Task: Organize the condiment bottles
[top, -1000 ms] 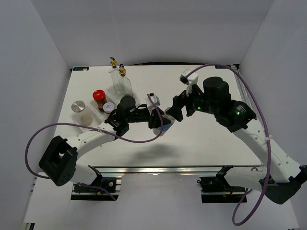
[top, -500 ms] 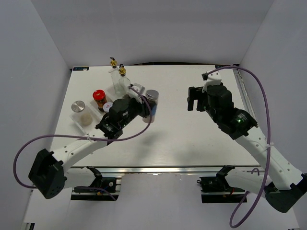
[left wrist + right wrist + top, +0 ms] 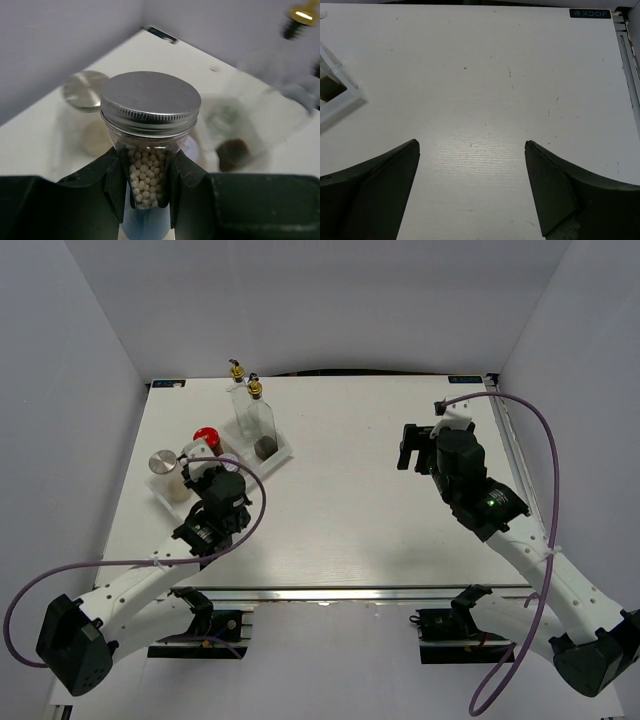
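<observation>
White table, white walls, flat even light.

Looking down on a pale, wood-grained table (image 3: 350, 430), boxed in by three plain white walls: back wall (image 3: 320, 300), left wall (image 3: 60, 420) and right wall (image 3: 585, 330), which meet in clean corners. A silver aluminium rail (image 3: 330, 593) runs along the near edge, with a white surface (image 3: 330, 680) below it. At the table's far right corner sits a small dark XDOF sticker (image 3: 590, 13), and a metal strip (image 3: 627, 60) lines the right edge beside it. The light is soft and diffuse, with only faint grey shadows on the tabletop; a few scuffs and specks show up close.
</observation>
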{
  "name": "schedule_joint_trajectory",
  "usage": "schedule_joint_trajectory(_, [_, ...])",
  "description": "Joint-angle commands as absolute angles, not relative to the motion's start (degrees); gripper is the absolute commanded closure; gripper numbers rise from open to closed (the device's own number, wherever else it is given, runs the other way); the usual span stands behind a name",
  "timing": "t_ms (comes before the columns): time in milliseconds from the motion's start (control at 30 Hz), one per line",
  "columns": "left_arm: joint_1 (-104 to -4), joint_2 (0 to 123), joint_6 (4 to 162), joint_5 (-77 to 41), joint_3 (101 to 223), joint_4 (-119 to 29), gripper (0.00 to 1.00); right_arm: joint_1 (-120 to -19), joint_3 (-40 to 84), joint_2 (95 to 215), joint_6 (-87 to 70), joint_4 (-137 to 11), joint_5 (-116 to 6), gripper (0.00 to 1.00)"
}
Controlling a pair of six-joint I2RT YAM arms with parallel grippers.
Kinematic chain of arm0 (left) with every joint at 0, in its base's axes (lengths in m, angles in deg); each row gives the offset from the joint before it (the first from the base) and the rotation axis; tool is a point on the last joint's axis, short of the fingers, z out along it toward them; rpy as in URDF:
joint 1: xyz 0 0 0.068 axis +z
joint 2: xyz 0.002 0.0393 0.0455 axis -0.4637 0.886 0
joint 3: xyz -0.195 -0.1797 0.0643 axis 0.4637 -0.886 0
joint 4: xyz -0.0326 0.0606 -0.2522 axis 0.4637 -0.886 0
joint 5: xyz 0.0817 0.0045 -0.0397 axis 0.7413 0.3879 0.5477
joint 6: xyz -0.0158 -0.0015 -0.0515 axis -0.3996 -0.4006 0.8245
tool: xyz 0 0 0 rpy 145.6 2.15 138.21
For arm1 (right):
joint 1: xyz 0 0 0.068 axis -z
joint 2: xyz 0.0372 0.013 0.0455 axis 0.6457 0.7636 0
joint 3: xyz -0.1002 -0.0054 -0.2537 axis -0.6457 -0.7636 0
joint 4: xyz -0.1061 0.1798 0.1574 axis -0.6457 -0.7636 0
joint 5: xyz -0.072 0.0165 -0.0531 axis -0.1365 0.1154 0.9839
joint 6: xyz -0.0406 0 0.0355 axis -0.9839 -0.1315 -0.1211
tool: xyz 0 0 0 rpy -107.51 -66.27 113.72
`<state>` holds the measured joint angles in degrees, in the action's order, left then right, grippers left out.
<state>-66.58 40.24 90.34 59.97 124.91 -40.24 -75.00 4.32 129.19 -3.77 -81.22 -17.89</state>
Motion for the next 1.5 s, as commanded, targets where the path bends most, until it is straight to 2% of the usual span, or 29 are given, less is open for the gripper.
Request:
schedule_joint_trajectory(0, [-63.32,37.51,90.21,72.41,123.08,-36.17,0.74,-73.44,2.4,128.61,-4.05,-75.25,-19.59,0.11])
schedule_joint_trajectory(133, [-53.74,38.03,89.25,63.82,119.92,-28.98,0.73,-71.69,0.9,128.52,-4.14,-72.78,-23.19,0.11])
schedule_joint_trajectory(233, [-51.89,39.7,84.08,63.36,115.62,-17.42,0.71,-71.07,0.81,128.7,-4.49,-72.6,-25.22,0.1])
schedule_joint_trajectory(400, [-50.04,42.94,82.13,59.32,111.48,-8.23,0.67,-70.54,-0.77,127.82,-4.76,-70.68,-25.48,0.11])
schedule_joint_trajectory(633, [-48.28,49.97,81.07,60.46,108.5,5.2,0.65,-69.66,-1.91,127.99,-5.28,-69.36,-26.18,0.11])
schedule_joint_trajectory(767, [-48.01,55.16,82.3,63.35,109.8,6.28,0.65,-69.22,-2.09,128.08,-5.37,-69.27,-26.36,0.11])
schedule_joint_trajectory(1167, [-47.75,70.72,78.09,68.54,109.19,23.76,0.58,-68.52,-3.41,127.64,-6.25,-67.25,-30.13,0.11])
schedule_joint_trajectory(1233, [-47.75,72.48,78.08,68.98,108.84,26.93,0.51,-68.43,-3.06,127.99,-6.43,-67.5,-30.32,0.1])
schedule_joint_trajectory(1467, [-47.75,72.93,79.05,69.68,108.23,27.55,0.41,-68.43,-3.23,127.73,-6.43,-67.51,-30.31,0.11])
